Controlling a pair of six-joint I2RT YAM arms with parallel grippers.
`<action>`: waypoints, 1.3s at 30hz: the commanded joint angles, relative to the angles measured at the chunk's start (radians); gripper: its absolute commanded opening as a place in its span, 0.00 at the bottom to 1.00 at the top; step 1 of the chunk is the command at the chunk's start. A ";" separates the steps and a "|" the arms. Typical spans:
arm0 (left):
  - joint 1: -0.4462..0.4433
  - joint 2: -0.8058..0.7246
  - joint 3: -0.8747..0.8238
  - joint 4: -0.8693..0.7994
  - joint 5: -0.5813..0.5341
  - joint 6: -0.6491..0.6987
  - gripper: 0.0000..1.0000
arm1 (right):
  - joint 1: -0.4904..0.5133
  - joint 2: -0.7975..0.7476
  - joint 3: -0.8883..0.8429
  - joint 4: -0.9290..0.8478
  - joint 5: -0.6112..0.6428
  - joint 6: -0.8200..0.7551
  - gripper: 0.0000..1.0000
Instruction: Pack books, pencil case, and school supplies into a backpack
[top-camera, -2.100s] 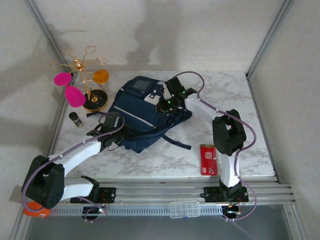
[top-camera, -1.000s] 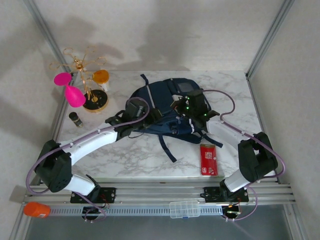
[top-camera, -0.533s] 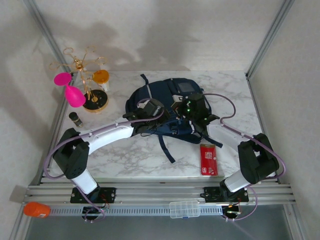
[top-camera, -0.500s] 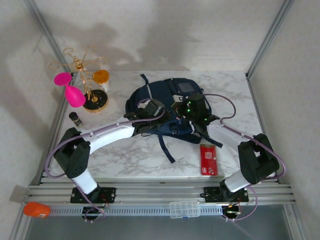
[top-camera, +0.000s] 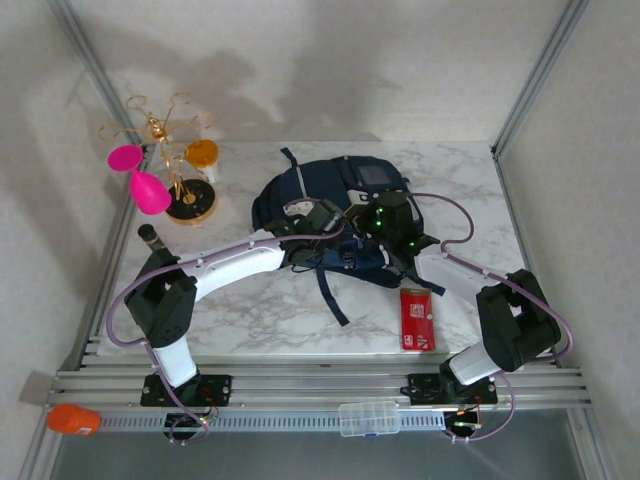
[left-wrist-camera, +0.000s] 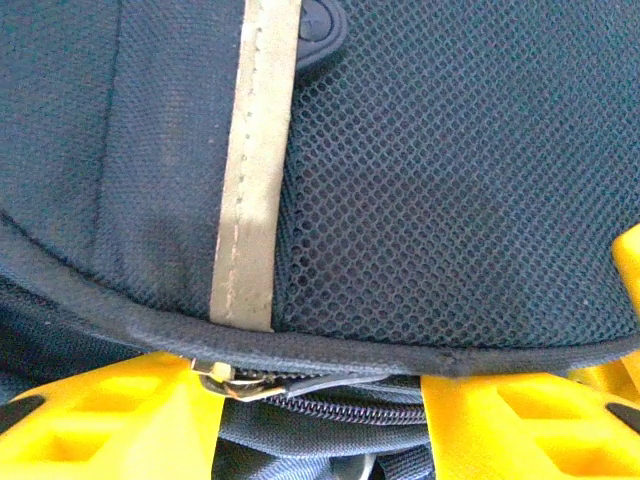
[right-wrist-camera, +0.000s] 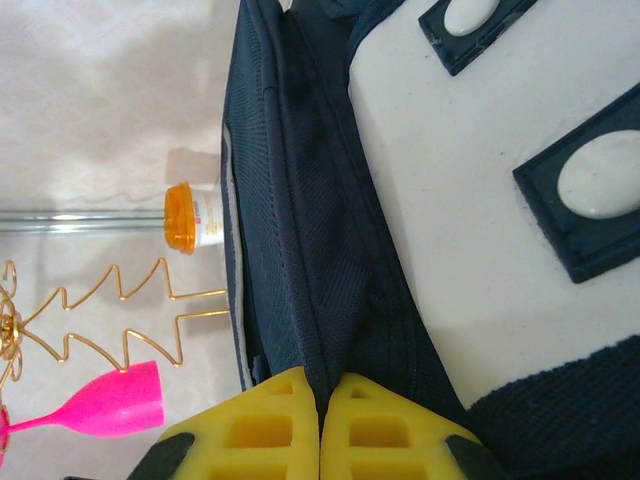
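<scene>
The right gripper (right-wrist-camera: 322, 412) is clenched on a fold of the backpack (right-wrist-camera: 300, 250) along a side seam. The left gripper (left-wrist-camera: 320, 400) has its jaws apart, straddling the zipper (left-wrist-camera: 310, 403) just below a mesh panel (left-wrist-camera: 450, 200). The zipper pull (left-wrist-camera: 225, 378) sits right beside one finger, and nothing looks gripped. The backpack lies mid-surface (top-camera: 250, 310), and its zipper looks closed here. A red packet (top-camera: 417, 318) lies apart, toward the near right. The step in hand seems to be opening the bag. Next, the left gripper should close on the pull and draw it along the track while the right one braces the fabric.
</scene>
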 joint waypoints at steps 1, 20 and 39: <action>0.031 -0.086 -0.075 -0.053 -0.169 -0.009 0.54 | 0.004 -0.067 -0.005 0.172 -0.037 0.021 0.00; 0.015 -0.222 -0.063 -0.034 0.006 0.161 0.58 | -0.005 -0.038 0.007 0.217 -0.083 0.009 0.00; -0.021 -0.029 0.017 -0.024 -0.077 0.055 0.39 | 0.001 -0.028 0.004 0.218 -0.079 0.010 0.00</action>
